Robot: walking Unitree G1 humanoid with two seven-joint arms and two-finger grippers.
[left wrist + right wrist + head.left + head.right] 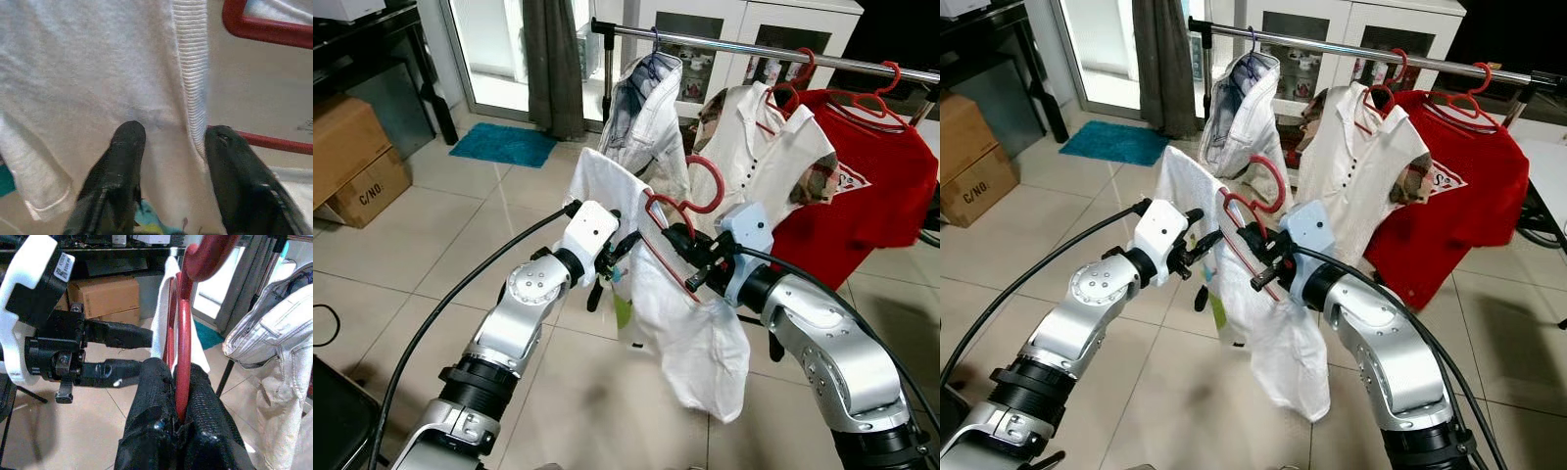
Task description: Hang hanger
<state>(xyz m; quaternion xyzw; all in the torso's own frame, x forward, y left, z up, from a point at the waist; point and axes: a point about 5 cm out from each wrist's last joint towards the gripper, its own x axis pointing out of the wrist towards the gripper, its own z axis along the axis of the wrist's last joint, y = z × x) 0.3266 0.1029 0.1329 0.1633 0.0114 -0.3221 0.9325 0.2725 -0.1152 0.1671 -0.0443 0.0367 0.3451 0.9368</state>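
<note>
Below the clothes rail (773, 49), both grippers meet at a red hanger (677, 211) carrying a white shirt (680, 323).

Clamped tight between its two black fingers, the right gripper (178, 396) has the hanger's red bar, and the hook curls up above it, short of the rail and not on it. The left gripper (168, 142) sits just beside it with its fingers parted, one on each side of the shirt's ribbed collar edge; whether they press the cloth cannot be told. The shirt droops from the hanger over the tiled floor (480, 225). On the rail hang a pair of pale denim trousers (641, 122) near its left end, a white buttoned blouse (764, 147) at the middle and a red T-shirt (871, 176) toward the right end, the last two on red hangers.
</note>
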